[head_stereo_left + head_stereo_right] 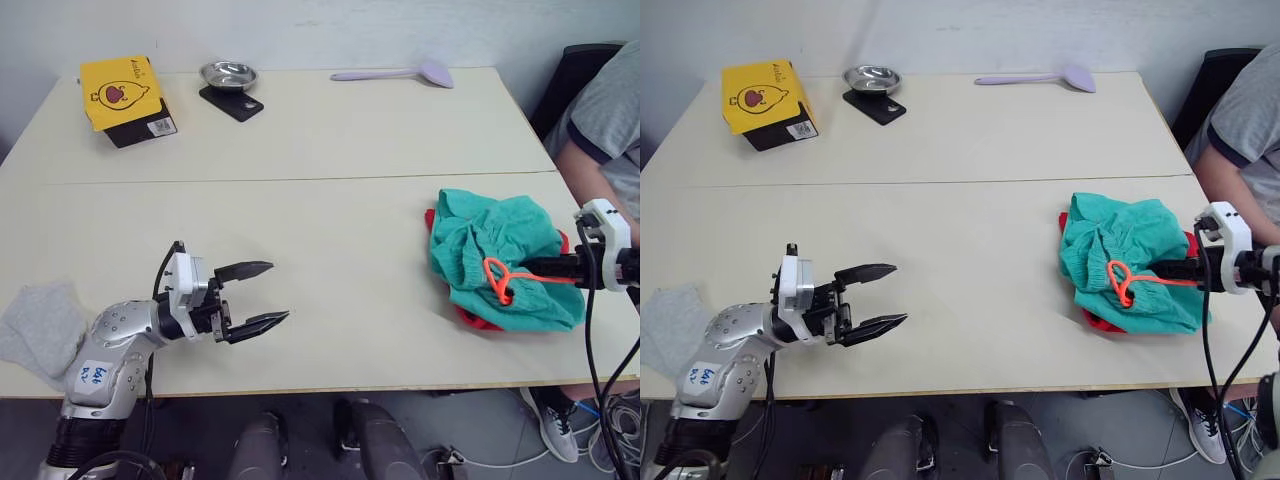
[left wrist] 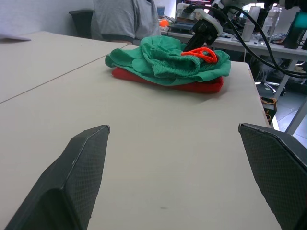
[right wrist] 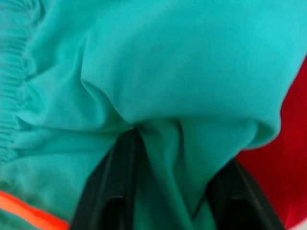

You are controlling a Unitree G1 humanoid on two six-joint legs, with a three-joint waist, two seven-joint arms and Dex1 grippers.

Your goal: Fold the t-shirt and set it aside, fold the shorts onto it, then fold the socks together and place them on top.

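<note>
Head views first: my left pincer (image 1: 250,295) is hanging just over the cream counter (image 1: 330,130) near its front edge on my left, fingers spread wide, nothing in it. The socks (image 1: 38,328) sit in a light grey lump at the front-left corner, right beside my left arm. Way over on the right, the shorts (image 1: 500,255) are bunched up on top of the t-shirt (image 1: 478,320), which only peeks out as red edges underneath. The orange drawstring (image 1: 503,278) loops across the teal cloth. My right pincer (image 1: 1175,268) comes in from the right edge and its fingers are buried in the shorts' fabric. A person in a grey shirt (image 1: 610,110) sits at that side of the counter. Far end: a yellow box (image 1: 120,92) on something black, a small metal bowl (image 1: 229,74) on a black pad, and a lilac spoon (image 1: 400,72).

Left wrist view: my two fingers (image 2: 76,177) stand far apart over bare counter, and the teal-on-red pile is well ahead of them, with the right arm reaching into it.

Right wrist view: teal cloth all over, a fold of it between my two black fingers (image 3: 120,182), but that pincer is opening on the shorts. Red shirt shows at one side, a bit of drawstring in the corner.
</note>
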